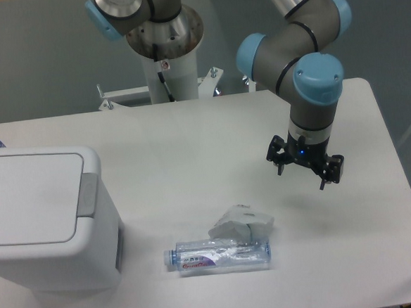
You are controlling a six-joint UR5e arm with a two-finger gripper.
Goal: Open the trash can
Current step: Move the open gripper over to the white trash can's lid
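Claw (pixel 304 169) hangs spread and unladen, well right of lid-closed trash can (pixel 44 220).

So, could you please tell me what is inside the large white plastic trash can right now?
That cannot be seen: the large white plastic trash can has its flat white lid closed, covering the interior. Only the grey push tab shows on its rim.
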